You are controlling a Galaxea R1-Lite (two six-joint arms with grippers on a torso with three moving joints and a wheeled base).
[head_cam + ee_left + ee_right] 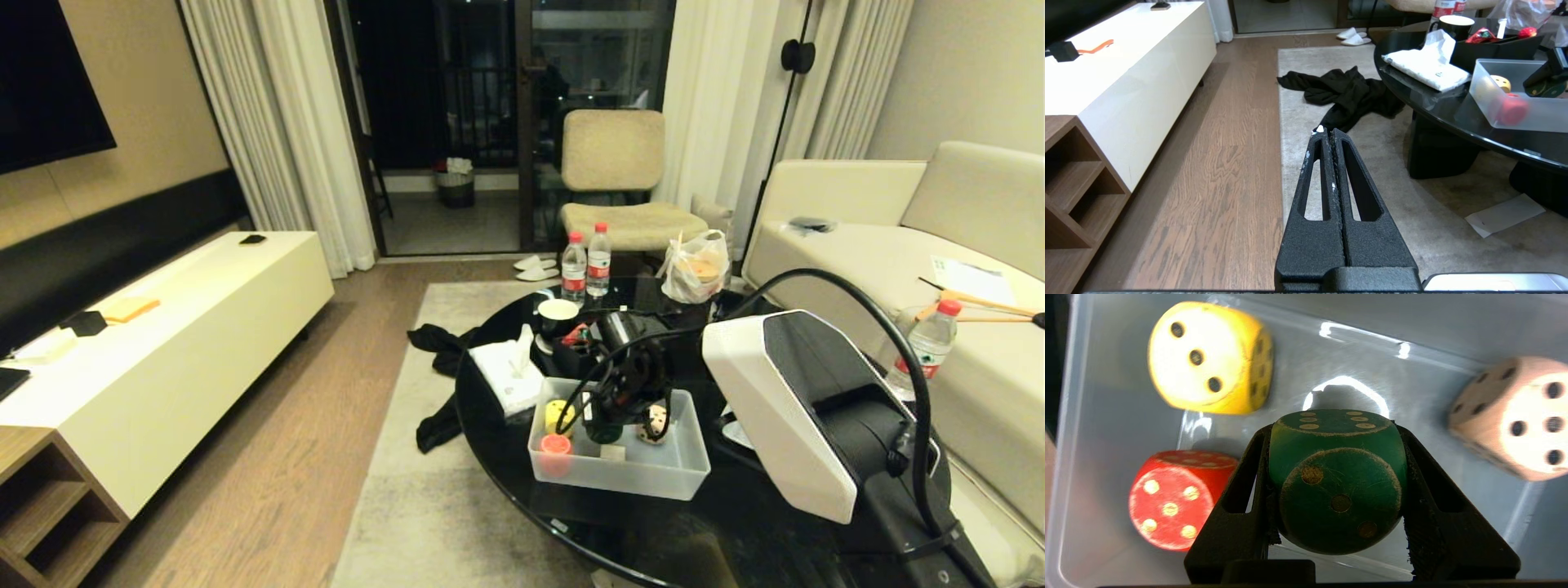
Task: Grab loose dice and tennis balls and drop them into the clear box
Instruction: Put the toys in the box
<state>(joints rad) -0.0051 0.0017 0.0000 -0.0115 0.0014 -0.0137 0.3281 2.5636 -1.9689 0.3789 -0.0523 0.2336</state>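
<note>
My right gripper (1331, 428) is shut on the green die (1337, 482) and holds it just above the floor of the clear box (1404, 371). Three dice lie in the box: a yellow one (1208, 357), a red one (1171, 498) and a beige one (1515, 416). From the head, the right gripper (608, 425) reaches down into the clear box (620, 482) on the round black table (653, 547). My left gripper (1327, 131) hangs shut and empty over the rug, left of the table. The tennis balls are out of view.
Behind the box are a white tissue pack (506, 376), a black organiser tray (571, 351), a cup (558, 313), two water bottles (585, 265) and a plastic bag (694, 269). A black cloth (441, 351) lies on the rug. A white cabinet (180, 327) stands left, a sofa (898, 253) right.
</note>
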